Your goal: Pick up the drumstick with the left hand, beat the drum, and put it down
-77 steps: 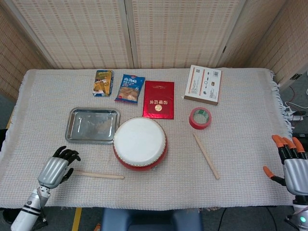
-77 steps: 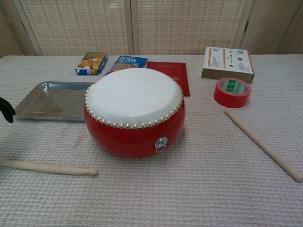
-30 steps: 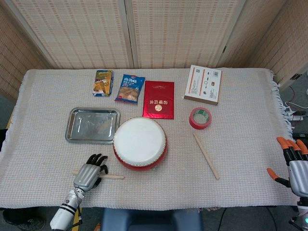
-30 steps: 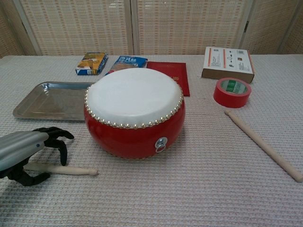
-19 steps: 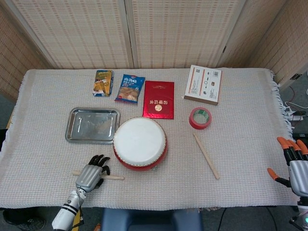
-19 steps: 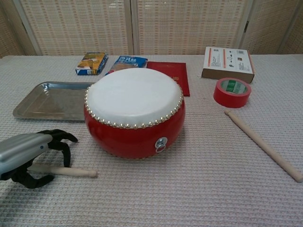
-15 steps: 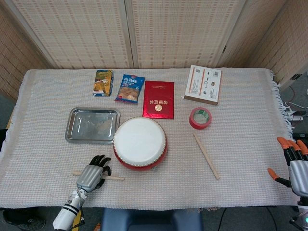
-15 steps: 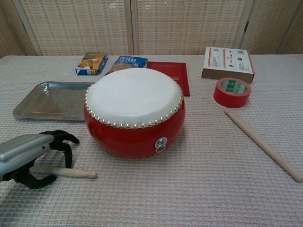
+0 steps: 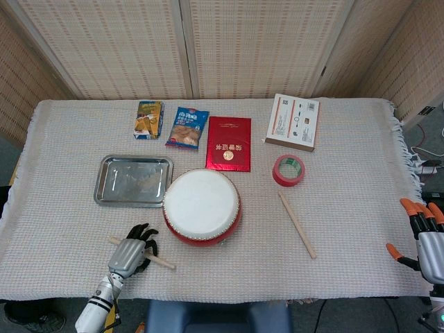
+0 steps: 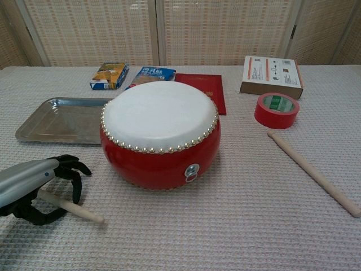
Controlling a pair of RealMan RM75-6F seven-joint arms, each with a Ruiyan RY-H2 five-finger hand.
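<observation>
Down at the near-left edge of the worktop [image 9: 62, 208], on its pale woven cloth, the robot's left hand [image 9: 130, 251] is draped over the slim, pale wooden drumstick [image 10: 70, 207], its dark fingers [image 10: 74, 169] curled around the shaft with the thumb tucked beneath. From the chest view it looks like a closing grasp, though I cannot tell how firm it is. The stick lies at a slant, its rounded tip pointing mostly to the right and its butt poking out on the far side of the hand. It is close to the worktop, but whether it has left the cloth I can't make out. To do this step well, I'd say the hand should finish closing snugly near the butt end, leaving most of the shaft free as a lever. It should then lift straight up before swinging, so the tip does not drag on the weave. Just beyond and to the right stands the round red drum with a white skin and brass studs [image 9: 202, 207], near enough that the lift needs care not to knock its side. The right hand [image 9: 424, 236], with orange-tipped fingers spread and holding nothing, waits off the near-right corner. A second plain wooden stick [image 9: 297, 224] lies right of the drum. Farther back are a shiny metal tray [image 9: 133, 180], a red roll of tape [image 9: 288, 170] and a flat red booklet [image 9: 229, 143].
</observation>
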